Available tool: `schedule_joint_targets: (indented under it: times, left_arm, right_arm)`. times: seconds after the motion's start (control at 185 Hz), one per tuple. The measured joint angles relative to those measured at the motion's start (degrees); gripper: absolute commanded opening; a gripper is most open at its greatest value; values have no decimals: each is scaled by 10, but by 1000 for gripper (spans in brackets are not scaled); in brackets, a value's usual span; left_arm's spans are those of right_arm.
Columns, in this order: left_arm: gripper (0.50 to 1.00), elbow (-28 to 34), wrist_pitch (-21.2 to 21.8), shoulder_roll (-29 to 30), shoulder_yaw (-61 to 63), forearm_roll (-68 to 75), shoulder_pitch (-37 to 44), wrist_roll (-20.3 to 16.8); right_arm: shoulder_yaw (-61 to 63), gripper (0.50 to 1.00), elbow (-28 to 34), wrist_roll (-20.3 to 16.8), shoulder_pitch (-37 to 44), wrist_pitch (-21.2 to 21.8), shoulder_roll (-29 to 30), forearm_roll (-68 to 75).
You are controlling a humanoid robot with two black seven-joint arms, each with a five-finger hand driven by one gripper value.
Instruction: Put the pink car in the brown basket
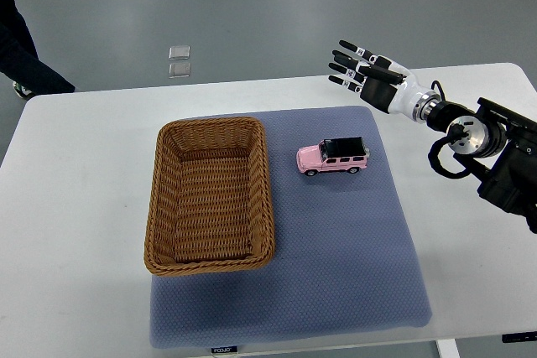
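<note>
Person's dark-clad leg [21, 48] at far left edge, beside white table [75, 207]. Rectangular brown wicker basket [210, 136] sits on left part of blue-grey mat [336, 249]. Small pink toy car with black roof [333, 157] stands on mat just right of basket, not touching. Right hand [369, 73] hovers above table's far right, fingers spread apart, holding nothing.

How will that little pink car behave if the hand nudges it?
The pink car stands on its wheels, so a lengthwise push would probably roll it along the blue mat. It looks rigid, likely keeping shape when gripped. The right hand is open, apart from it.
</note>
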Motion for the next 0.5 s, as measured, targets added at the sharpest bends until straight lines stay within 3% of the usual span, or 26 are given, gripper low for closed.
schedule_joint_targets:
  times: [0.497]
  left_arm:
    - [1000,-2,0,0,-1,0,-6,-1]
  right_arm:
    - [-2,919,0,0,1,5,-2,-14]
